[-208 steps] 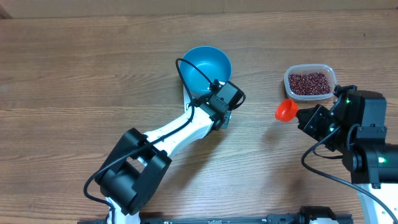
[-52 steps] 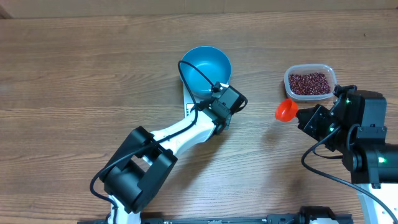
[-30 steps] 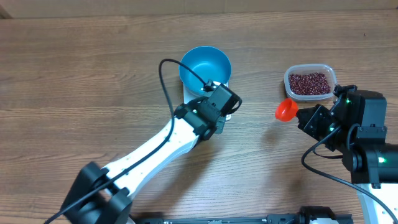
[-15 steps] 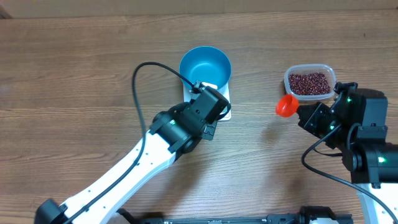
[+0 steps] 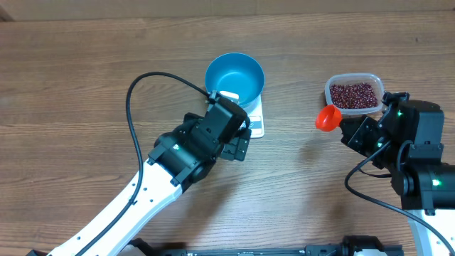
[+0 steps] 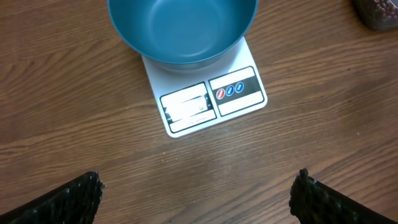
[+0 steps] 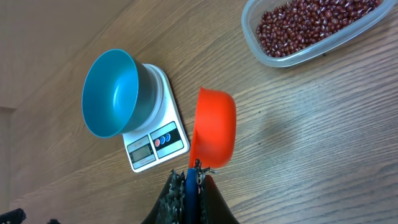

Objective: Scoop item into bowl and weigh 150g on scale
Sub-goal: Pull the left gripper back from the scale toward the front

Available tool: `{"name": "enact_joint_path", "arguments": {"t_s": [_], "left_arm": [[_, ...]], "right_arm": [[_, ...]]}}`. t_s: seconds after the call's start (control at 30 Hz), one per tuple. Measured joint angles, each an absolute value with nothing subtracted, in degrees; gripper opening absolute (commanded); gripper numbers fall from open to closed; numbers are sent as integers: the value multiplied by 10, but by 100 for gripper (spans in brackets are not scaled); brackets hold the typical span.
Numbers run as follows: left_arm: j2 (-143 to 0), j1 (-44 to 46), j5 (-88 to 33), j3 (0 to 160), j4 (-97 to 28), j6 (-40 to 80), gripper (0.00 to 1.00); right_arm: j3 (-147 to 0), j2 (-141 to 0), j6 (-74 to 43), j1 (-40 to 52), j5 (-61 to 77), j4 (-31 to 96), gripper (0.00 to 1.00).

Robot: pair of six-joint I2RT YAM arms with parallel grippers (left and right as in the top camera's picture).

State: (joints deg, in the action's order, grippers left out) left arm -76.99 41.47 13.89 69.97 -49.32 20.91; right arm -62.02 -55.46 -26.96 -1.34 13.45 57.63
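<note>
**Beans in tub, scoop clamped, bowl waiting on scale**

Beans (image 7: 311,25): a loose maroon heap in the clear tub (image 7: 250,38), ahead and to the right of the right fingers (image 7: 169,205), beyond the orange scoop (image 7: 214,134).

Judgement: small, hard and free-rolling, so not for pinching. The scoop should go in low and lift level, or they spill.

Right fingers: together, clamped on the scoop's handle. The scoop looks like light, rigid plastic, so the grip should hold.

Blue bowl (image 6: 183,28): sits on the white scale (image 6: 239,93), straight ahead of the left fingers (image 6: 68,199). These stand wide apart over bare bench (image 6: 199,180), holding nothing.

- Both wrist views show the display and three buttons; the reading is illegible.
- Overhead partly hides that edge under the arm.
- Right wrist view alone shows the clamp.
</note>
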Motion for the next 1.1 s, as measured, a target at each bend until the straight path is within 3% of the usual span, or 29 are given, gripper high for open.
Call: {"name": "enact_joint_path", "arguments": {"t_s": [0.43,0.7,1.1], "left_arm": [[-697,369,51,693,-514,107,99],[-580,355,18,584,-443,102,99],[-559,355,15,563,-428,103,100]], "right_arm": [[-620,-555,-269,-13,135,594,4],[-620,-555,-269,-13,133,611,4],[-620,-555,-269,-13,133,614,4]]}}
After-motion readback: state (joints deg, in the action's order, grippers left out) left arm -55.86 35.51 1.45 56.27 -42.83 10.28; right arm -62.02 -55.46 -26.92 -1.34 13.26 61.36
